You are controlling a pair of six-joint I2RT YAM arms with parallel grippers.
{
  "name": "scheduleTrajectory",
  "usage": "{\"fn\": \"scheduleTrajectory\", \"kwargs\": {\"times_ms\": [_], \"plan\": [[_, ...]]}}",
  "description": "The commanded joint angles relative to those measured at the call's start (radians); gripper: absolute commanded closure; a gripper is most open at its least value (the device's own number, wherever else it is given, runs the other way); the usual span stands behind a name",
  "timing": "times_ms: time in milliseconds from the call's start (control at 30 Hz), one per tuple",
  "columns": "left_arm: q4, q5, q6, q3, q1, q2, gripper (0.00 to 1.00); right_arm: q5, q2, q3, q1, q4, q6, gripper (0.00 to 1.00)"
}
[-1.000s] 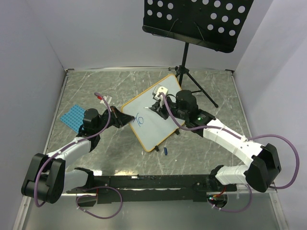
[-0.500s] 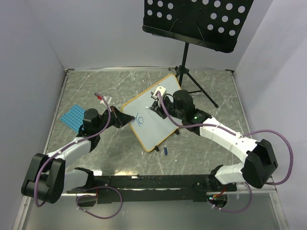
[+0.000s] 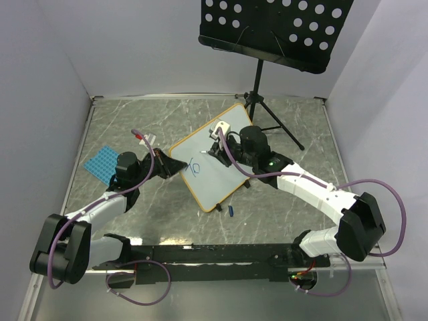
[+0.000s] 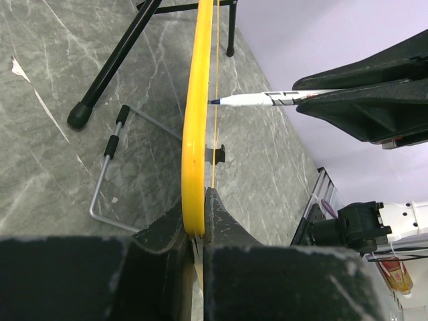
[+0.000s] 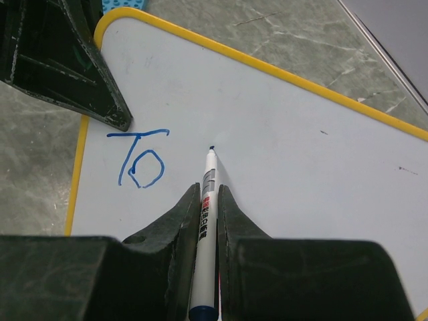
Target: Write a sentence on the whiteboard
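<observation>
The right end effector point(image 5: 208, 190) is edging left, clenching the marker point(image 5: 210, 166) just past the sentence point(image 5: 134, 157); the left end effector point(image 4: 198, 204) is clamping the whiteboard point(image 4: 194, 114) edge.

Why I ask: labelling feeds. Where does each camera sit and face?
Top external: high behind, looking down on the table; left arm, right arm show.
Left wrist: on the left arm, sighting along the whiteboard edge; left pincer clamps it.
Right wrist: on the right arm, facing the board's face; right pincer grips the marker.
Both wrists share whiteboard and marker.
</observation>
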Motion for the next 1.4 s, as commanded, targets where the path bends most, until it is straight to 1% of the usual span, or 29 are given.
{"fn": "scheduleTrajectory", "kwargs": {"times_ms": [0,233,500,933,1100,1367], "plan": [[-0.031,0.077,0.066,-0.019,-0.022,0.003,0.99,-0.024,0.021,0.026,-0.007,-0.016,-0.014,1.00],[-0.029,0.077,0.067,-0.020,-0.022,0.005,0.99,-0.062,0.012,0.019,-0.026,-0.082,-0.029,1.00],[-0.034,0.074,0.070,-0.017,-0.022,0.006,0.99,-0.091,-0.005,0.002,-0.039,-0.125,-0.040,1.00],[-0.063,0.072,0.084,-0.009,-0.020,-0.006,0.99,-0.140,0.010,-0.006,-0.055,-0.185,-0.039,1.00],[-0.063,0.072,0.087,-0.008,-0.020,-0.006,0.99,-0.154,0.007,-0.006,-0.058,-0.182,-0.029,1.00],[-0.049,0.078,0.080,-0.011,-0.020,0.000,0.99,-0.136,-0.022,0.014,-0.058,-0.113,0.009,1.00]]}}
